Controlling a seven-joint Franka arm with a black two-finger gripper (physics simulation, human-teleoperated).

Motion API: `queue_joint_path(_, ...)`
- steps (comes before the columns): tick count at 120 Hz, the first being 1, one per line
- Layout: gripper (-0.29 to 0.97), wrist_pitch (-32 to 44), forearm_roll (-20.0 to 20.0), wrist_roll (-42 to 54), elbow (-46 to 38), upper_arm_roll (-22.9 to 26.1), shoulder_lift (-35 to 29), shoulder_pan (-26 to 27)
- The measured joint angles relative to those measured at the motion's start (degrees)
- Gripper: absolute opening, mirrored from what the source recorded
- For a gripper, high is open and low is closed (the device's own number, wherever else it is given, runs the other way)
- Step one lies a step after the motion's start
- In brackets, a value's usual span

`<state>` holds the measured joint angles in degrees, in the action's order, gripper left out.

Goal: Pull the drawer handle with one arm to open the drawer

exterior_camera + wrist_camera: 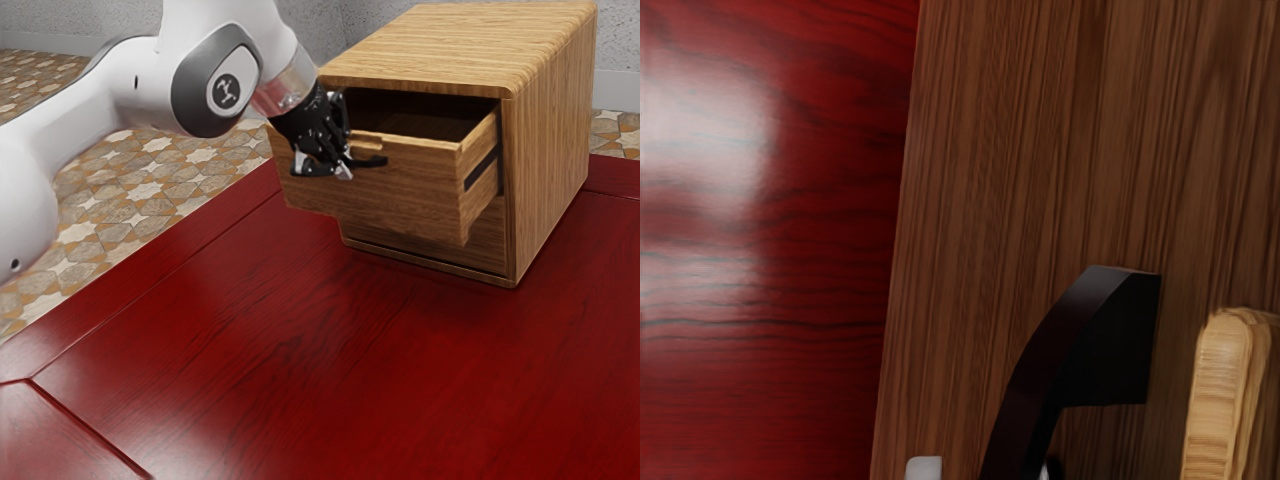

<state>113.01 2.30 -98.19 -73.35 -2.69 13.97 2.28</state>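
A light wooden cabinet (545,120) stands on the dark red table (330,360). Its drawer (400,185) is pulled well out toward the exterior view's left, and its dark inside shows. The black bar handle (367,147) sits on the drawer front. My black gripper (322,168) is pressed close to that front, with its fingers around the handle. It is open, with its white-tipped fingers spread apart. In the wrist view the black handle meets the drawer front (1040,150), with a narrow gap to a light wooden piece.
The red table stretches wide in front of the cabinet. A patterned tile floor (130,190) lies beyond the table's far left edge. My white arm (120,90) comes in from the upper left.
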Motion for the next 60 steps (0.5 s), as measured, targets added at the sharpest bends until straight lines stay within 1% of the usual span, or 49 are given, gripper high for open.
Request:
queue_joint_path(45, -0.08, 1.7, 0.0, -0.1, -11.4, -0.1, -10.0, 0.4)
queue_joint_path(60, -0.11, 2.0, 0.0, -0.2, -14.7, 0.0, -13.0, 0.4)
